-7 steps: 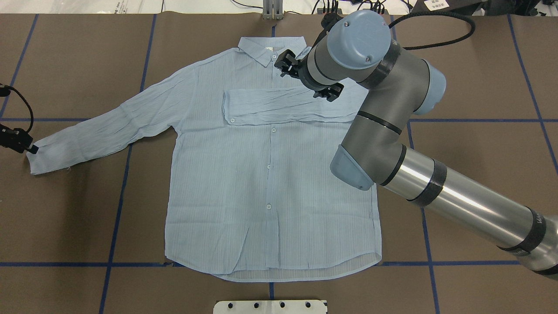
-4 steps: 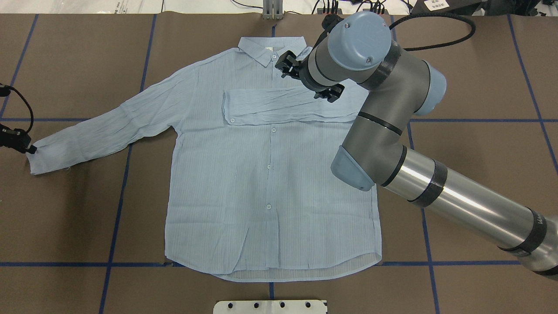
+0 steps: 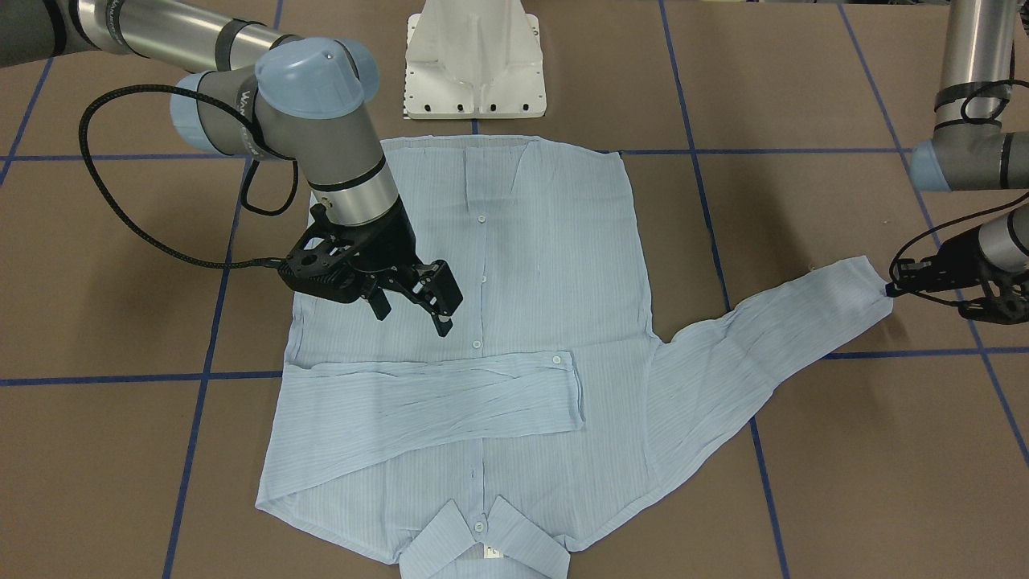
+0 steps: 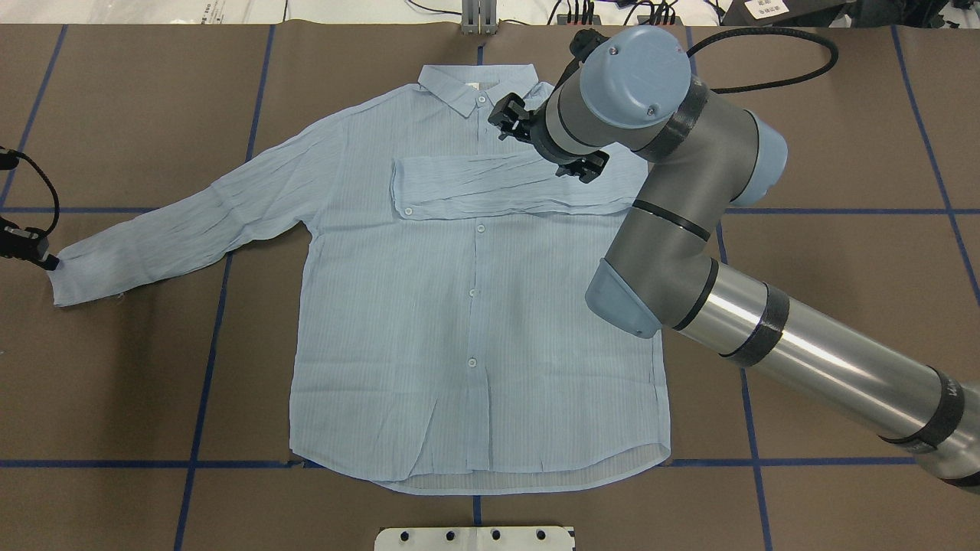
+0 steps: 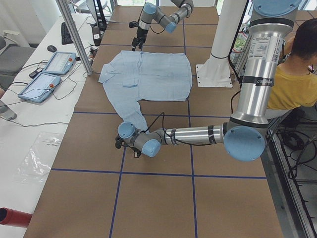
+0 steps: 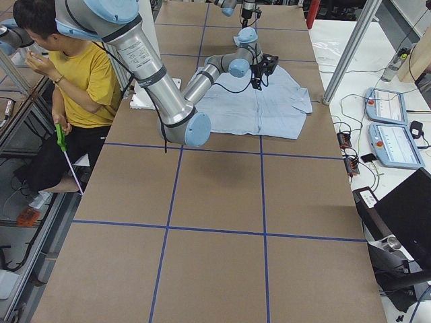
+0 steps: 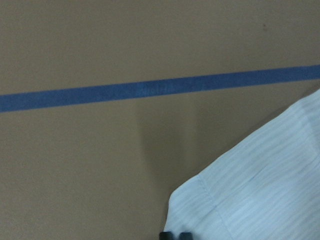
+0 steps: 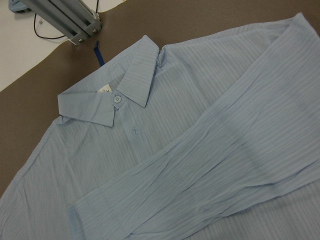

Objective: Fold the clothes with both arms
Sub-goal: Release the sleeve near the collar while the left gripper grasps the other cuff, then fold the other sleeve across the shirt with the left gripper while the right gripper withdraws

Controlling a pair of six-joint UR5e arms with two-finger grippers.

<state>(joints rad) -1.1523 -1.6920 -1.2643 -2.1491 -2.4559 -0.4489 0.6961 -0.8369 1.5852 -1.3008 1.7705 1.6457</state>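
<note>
The light blue striped shirt point(image 4: 475, 306) lies flat, front up, collar point(image 4: 475, 83) at the far side. One sleeve point(image 4: 498, 187) is folded across the chest; it also shows in the front view point(image 3: 434, 398) and the right wrist view point(image 8: 215, 170). The other sleeve point(image 4: 184, 233) stretches out sideways. My right gripper point(image 3: 412, 316) hovers open and empty above the chest, near the folded sleeve. My left gripper point(image 3: 891, 291) is shut on the corner of the outstretched sleeve's cuff point(image 7: 240, 200).
The white pedestal base point(image 3: 474, 60) stands at the shirt's hem side. A metal post point(image 4: 478, 15) stands beyond the collar. A person in yellow point(image 5: 297, 84) sits by the table. Teach pendants point(image 5: 49, 69) lie on a side table. Blue tape lines point(image 4: 207, 367) cross the brown table.
My right gripper and wrist have barely moved above the shirt. My left gripper has stayed in place at the cuff. The shirt has not moved.
</note>
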